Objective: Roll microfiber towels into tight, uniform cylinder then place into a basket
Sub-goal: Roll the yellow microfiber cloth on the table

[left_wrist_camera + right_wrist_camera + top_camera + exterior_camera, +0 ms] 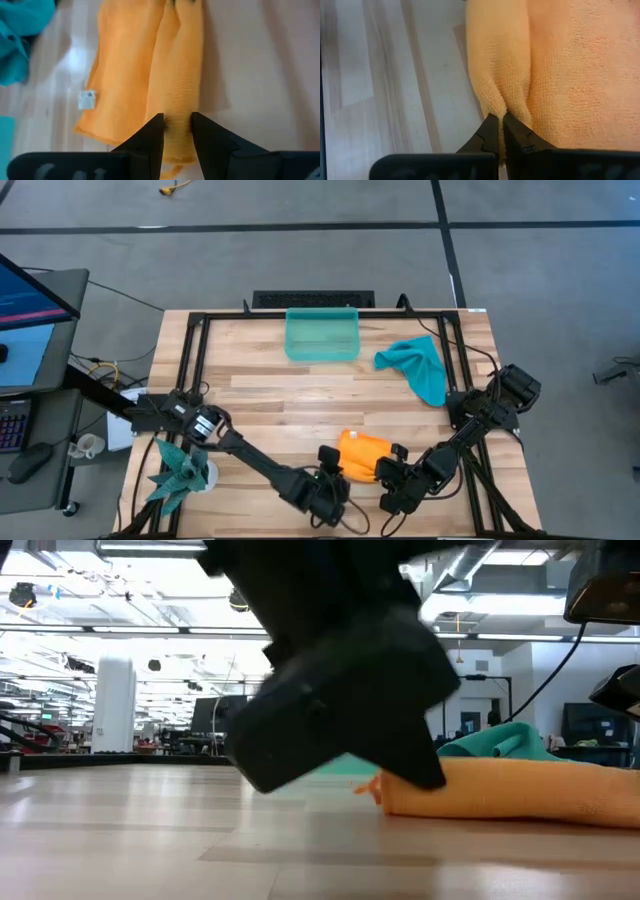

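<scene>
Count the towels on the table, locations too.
2. The orange towel lies partly rolled at the near edge, pinched at one end by the right pincer, with the left pincer still part open at the other. The teal towel lies crumpled right of the basket. None seen inside it.

The right tool has its two dark fingers squeezed almost together. They pinch a soft fold of the orange towel between their tips. The fold makes a long rolled bump along the edge of the towel. The rest of the towel lies flat beside the bump. It rests on the pale wooden tabletop, which has long stripes.
</scene>
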